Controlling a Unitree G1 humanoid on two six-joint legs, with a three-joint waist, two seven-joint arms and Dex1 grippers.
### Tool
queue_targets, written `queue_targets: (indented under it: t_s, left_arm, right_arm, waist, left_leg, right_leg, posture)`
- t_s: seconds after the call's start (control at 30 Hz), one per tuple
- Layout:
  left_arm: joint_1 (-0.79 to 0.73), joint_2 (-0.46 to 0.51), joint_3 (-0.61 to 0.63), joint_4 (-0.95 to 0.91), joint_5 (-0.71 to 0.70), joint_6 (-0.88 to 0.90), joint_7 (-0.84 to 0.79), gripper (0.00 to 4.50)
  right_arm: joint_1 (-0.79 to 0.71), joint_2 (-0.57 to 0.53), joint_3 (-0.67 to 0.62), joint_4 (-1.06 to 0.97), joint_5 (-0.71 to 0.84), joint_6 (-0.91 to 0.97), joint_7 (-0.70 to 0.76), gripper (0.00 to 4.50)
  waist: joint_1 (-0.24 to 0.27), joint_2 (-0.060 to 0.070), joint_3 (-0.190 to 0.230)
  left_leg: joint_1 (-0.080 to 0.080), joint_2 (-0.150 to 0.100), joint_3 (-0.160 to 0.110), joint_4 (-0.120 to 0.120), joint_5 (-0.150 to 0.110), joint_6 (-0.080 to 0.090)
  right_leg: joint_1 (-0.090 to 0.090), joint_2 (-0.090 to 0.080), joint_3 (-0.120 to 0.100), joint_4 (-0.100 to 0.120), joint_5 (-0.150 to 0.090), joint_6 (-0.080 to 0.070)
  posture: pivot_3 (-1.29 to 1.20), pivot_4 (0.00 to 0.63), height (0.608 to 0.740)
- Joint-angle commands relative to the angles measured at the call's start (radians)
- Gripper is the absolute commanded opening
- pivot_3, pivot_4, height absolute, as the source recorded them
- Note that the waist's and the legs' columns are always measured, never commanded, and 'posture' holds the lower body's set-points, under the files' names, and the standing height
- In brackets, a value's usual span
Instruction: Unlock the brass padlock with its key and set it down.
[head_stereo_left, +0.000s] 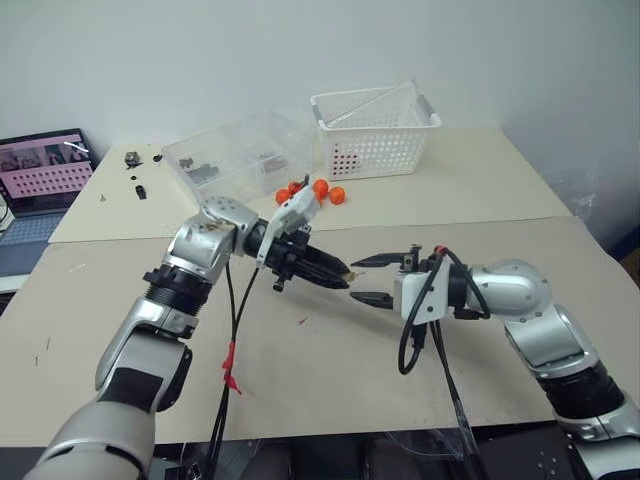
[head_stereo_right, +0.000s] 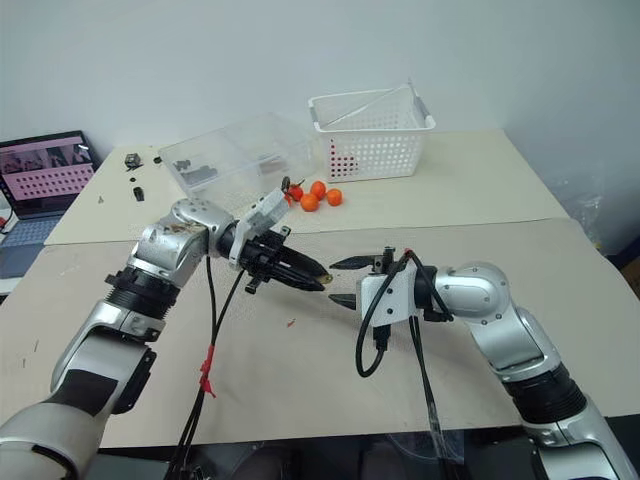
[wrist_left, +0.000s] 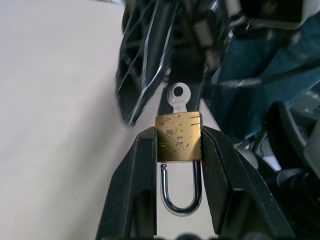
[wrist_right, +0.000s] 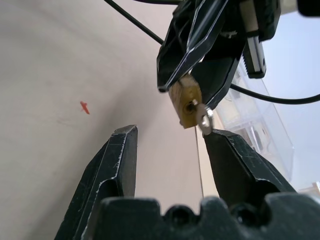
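My left gripper (head_stereo_left: 338, 274) is shut on the brass padlock (wrist_left: 179, 137) and holds it above the table by the sides of its body. The silvery shackle (wrist_left: 181, 192) points back toward the wrist, and one leg ends free just outside the body. A small silver key (wrist_left: 178, 96) sticks out of the padlock's far end. My right gripper (head_stereo_left: 358, 280) faces the left one tip to tip and is open. In the right wrist view the padlock (wrist_right: 185, 102) hangs just beyond its fingers, with the key head (wrist_right: 204, 116) close to one fingertip (wrist_right: 216, 137).
A white basket (head_stereo_left: 375, 130), a clear plastic box (head_stereo_left: 240, 155) and some small orange fruits (head_stereo_left: 320, 190) sit at the back of the table. A laptop (head_stereo_left: 45, 170) stands far left. A red fleck (head_stereo_left: 303, 321) lies on the tabletop below the grippers. Cables hang from both wrists.
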Motion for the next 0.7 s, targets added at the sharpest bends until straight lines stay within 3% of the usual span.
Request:
queue_targets:
  t_s: [0.03,0.7]
  left_arm:
    - [-0.031,0.008,0.006,-0.010,-0.040,0.015,-0.007,0.76]
    - [-0.034,0.059,-0.064,-0.010,-0.087,0.002,-0.007,0.76]
  right_arm:
    - [-0.028,0.007,-0.026,-0.023,-0.007,-0.028,-0.025,2.58]
    - [0.012,0.001,-0.041,-0.095,0.020,-0.026,-0.043,2.58]
  waist:
    - [0.000,0.000,0.000]
    - [-0.001,0.000,0.000]
  left_leg:
    - [0.000,0.000,0.000,0.000,0.000,0.000]
    - [0.000,0.000,0.000,0.000,0.000,0.000]
  right_leg:
    - [0.000,0.000,0.000,0.000,0.000,0.000]
    - [0.000,0.000,0.001,0.000,0.000,0.000]
  posture:
    - [0.00,0.150,0.740]
    - [0.00,0.150,0.740]
